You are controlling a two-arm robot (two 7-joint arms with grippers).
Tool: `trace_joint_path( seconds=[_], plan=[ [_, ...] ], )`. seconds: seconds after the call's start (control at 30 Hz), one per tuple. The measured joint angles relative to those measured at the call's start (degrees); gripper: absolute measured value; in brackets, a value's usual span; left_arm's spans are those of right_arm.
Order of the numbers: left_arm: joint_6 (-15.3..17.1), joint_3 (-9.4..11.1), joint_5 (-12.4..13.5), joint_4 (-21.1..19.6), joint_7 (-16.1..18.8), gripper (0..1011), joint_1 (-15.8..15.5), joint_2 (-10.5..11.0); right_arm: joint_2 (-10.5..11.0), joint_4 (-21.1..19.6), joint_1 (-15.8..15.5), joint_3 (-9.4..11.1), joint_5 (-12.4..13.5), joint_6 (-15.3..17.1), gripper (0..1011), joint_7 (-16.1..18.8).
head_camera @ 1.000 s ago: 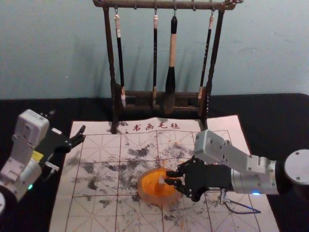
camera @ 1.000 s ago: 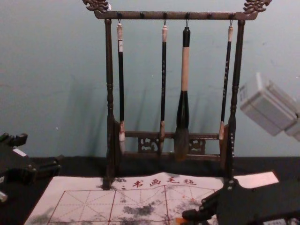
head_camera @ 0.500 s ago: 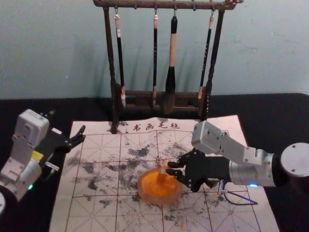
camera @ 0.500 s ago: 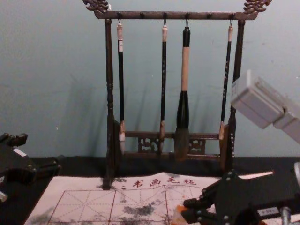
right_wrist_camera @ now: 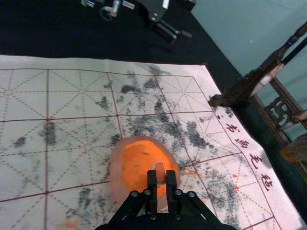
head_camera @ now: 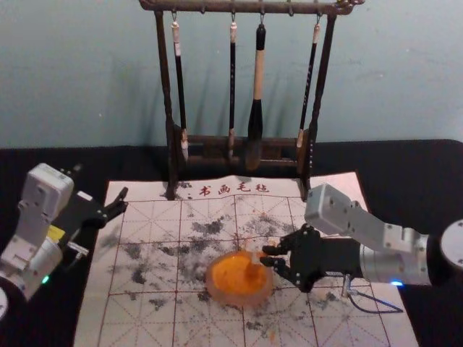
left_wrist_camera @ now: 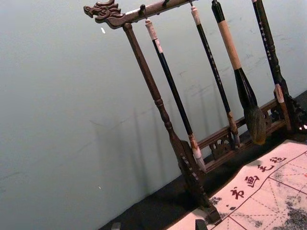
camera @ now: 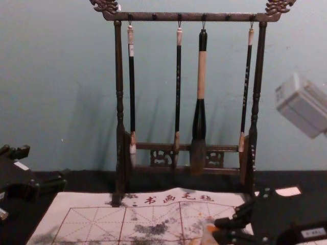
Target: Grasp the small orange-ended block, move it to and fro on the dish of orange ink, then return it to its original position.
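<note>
Right wrist view shows the right gripper pinching the small block at the dish of orange ink, while the left gripper, spread, is by the mat's left edge. For good strokes, I think pressure should be light and even, turning before the rim, so the dish does not slide.

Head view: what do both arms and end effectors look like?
The silver right arm has a blue light and looping dark cable; the right end effector is black. The left arm, also silver, has a green light and yellow label; the left end effector is black.
</note>
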Motion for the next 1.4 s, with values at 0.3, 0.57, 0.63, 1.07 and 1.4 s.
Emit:
trace_joint_path(
  seconds=[0.3,0.57,0.63,1.07,1.4],
  plan=[
    [0.0,0.0,0.0,0.0,0.0,1001,0.0,0.0,1.65,-2.85,-1.67,0.06,0.99,-0.72,82,1.1],
    [0.0,0.0,0.0,0.0,0.0,1001,0.0,0.0,0.65,-2.31,-1.01,-1.16,0.69,-0.77,82,1.41],
    [0.0,0.0,0.0,0.0,0.0,1001,0.0,0.0,0.26,-1.9,-0.68,-1.42,0.46,-0.73,82,1.41],
    [0.0,0.0,0.0,0.0,0.0,1001,0.0,0.0,-2.44,1.73,1.99,-2.8,-0.87,-0.12,82,1.15],
    [0.0,0.0,0.0,0.0,0.0,1001,0.0,0.0,-3.51,3.77,3.2,-2.69,-1.43,0.4,82,0.37]
  ],
)
